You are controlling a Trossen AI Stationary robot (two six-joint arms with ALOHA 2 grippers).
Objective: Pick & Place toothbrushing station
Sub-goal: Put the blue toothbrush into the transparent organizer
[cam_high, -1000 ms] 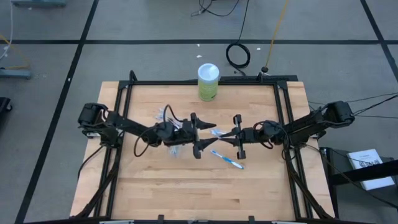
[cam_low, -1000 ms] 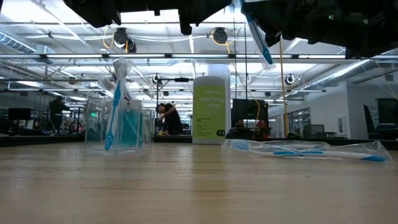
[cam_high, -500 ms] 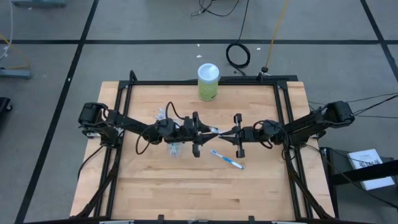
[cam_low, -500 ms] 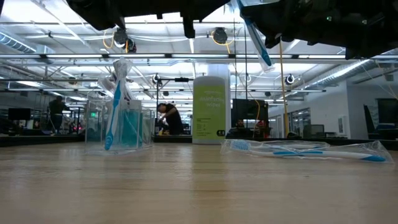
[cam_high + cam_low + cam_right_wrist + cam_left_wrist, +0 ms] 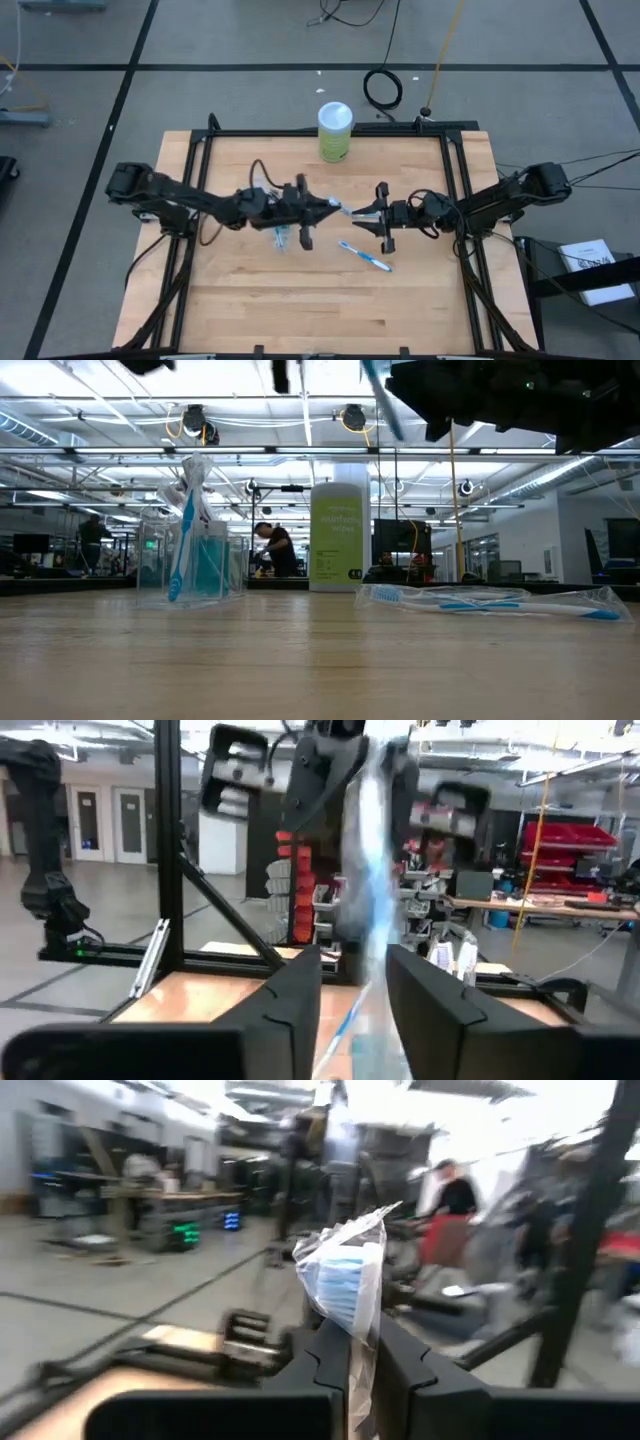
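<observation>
L gripper (image 5: 318,206) is clamping a wrapped toothbrush (image 5: 345,1280) mid-air, its long axis running toward the R gripper (image 5: 372,212), whose fingers are standing apart; cup (image 5: 268,185) sits behind L arm.

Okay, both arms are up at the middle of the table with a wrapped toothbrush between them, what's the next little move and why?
Probably draw the right pincer straight back. The left pincer is shut on the wrapped toothbrush, while the right one's fingers stand apart with the brush running through their gap. Once clear, the left arm could carry it toward the clear cup.
</observation>
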